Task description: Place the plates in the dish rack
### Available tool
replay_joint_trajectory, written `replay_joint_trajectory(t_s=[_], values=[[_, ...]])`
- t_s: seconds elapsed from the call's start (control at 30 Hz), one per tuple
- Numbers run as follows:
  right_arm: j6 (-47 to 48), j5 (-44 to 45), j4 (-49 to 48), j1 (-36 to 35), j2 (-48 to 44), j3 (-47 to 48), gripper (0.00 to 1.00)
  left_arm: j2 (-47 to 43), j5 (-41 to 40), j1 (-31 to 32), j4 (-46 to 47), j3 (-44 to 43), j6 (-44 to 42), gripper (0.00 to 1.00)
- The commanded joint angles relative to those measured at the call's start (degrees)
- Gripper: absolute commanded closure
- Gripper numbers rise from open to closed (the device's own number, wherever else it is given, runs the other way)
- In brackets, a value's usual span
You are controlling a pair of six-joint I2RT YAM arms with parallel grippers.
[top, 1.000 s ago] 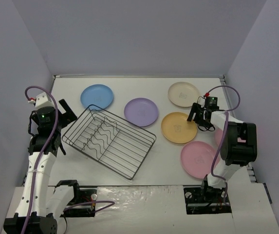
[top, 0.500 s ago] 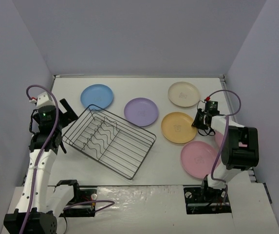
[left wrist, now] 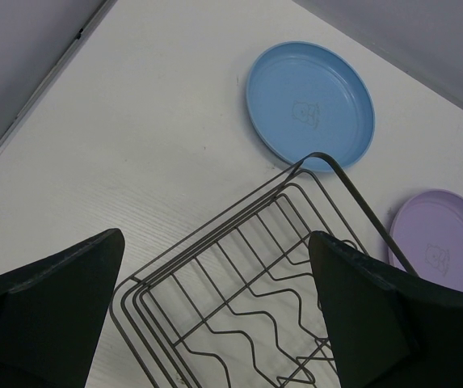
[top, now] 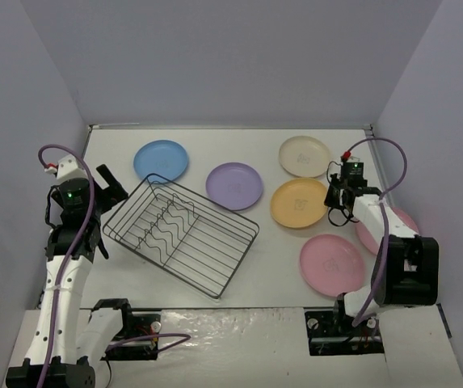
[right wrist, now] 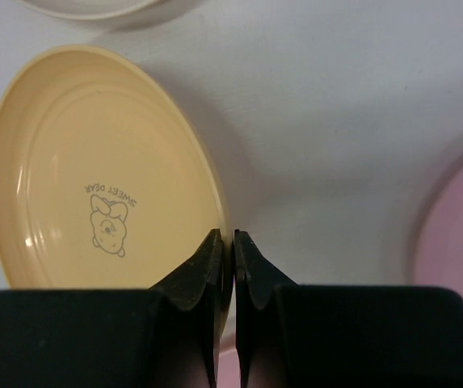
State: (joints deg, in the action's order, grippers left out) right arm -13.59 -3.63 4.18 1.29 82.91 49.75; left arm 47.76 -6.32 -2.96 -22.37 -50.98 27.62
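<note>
My right gripper [top: 334, 199] is shut on the right rim of the yellow-orange plate [top: 297, 203]. In the right wrist view the jaws [right wrist: 227, 239] pinch that rim, with the plate [right wrist: 94, 178] to their left. The dark wire dish rack [top: 181, 234] stands left of centre with nothing in it. My left gripper [top: 111, 184] hovers open over the rack's left corner [left wrist: 134, 283], its jaws [left wrist: 215, 250] wide apart. The blue plate [top: 160, 160], purple plate [top: 233, 185], cream plate [top: 304, 155] and a pink plate [top: 330, 263] lie flat on the table.
A second pink plate [top: 394, 230] lies at the far right, partly hidden by my right arm. Grey walls close the table on three sides. The blue plate [left wrist: 309, 105] and purple plate [left wrist: 441, 242] lie just behind the rack.
The right gripper closed on the yellow-orange plate's right rim, and the plate shifted slightly toward the back. The right arm swung outward. The left arm barely moved.
</note>
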Motion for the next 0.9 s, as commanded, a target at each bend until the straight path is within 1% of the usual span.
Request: replay_joint_trajectory(t_s=[0.0,0.07,0.17,0.23,0.27,0.3,0.33,0.4,0.43,0.5,0.57,0.63,0.7,0.8,0.87], values=[[3.56,22.01,4.27,-11.46,-12.01,10.45,1.0,-1.22,-1.22,-0.03,1.54,-2.46,0.49,0.03],[5.65,29.84,4.07,-17.9,-14.25,14.7,1.0,-1.33,-1.3,-0.05,1.63,-2.37,0.6,0.03],[13.33,40.83,0.03,-25.05,-16.18,18.64,1.0,-1.18,-1.16,-0.11,1.71,-2.45,0.6,0.03],[20.83,48.17,-7.53,-31.02,-15.29,21.22,1.0,-1.08,-0.88,-0.2,1.8,-2.38,0.6,0.03],[25.59,51.83,-11.52,-35.58,-14.38,21.68,1.0,-0.98,-0.84,-0.2,1.75,-2.47,0.65,0.03],[31.11,54.98,-16.25,-40.08,-13.45,21.89,1.0,-0.9,-0.82,-0.2,1.67,-2.54,0.71,0.03],[39.43,56.25,-23.69,-44.33,-12.45,21.14,1.0,-0.84,-0.94,-0.2,1.43,-2.54,0.83,0.03],[57.1,58.05,-39.99,-50.97,-9.86,20.44,1.0,-0.82,-0.82,-0.2,1.68,-2.39,1.02,0.03],[62.16,58.21,-43.83,-53.19,-8.31,20.94,1.0,-0.89,-0.46,-0.2,1.72,-2.37,0.97,0.03],[72.17,57.81,-51.02,-59.47,-1.99,22.92,1.0,-1.02,-1.03,-0.3,1.63,-2.4,0.92,0.03],[82.17,57.3,-60.46,-61.61,3.17,23.86,1.0,-1.22,-1.67,-0.37,0.9,-2.63,0.69,0.03],[87.53,56.88,-65.97,-63.51,7.06,25.44,1.0,-1.63,-2.24,-0.29,0.71,-2.57,0.68,0.03],[91.3,56.07,-68.21,-65.2,10.81,27.79,1.0,-1.99,-2.41,-0.3,0.89,-2.32,0.68,0.03],[93.11,54.8,-68.58,-67.74,15.09,30.82,1.0,-2.14,-2.62,-0.38,1.26,-2.02,0.62,0.03],[92.9,54.45,-67.88,-68.86,16.26,32.13,1.0,-1.95,-2.74,-0.46,1.27,-2.03,0.6,0.03]])
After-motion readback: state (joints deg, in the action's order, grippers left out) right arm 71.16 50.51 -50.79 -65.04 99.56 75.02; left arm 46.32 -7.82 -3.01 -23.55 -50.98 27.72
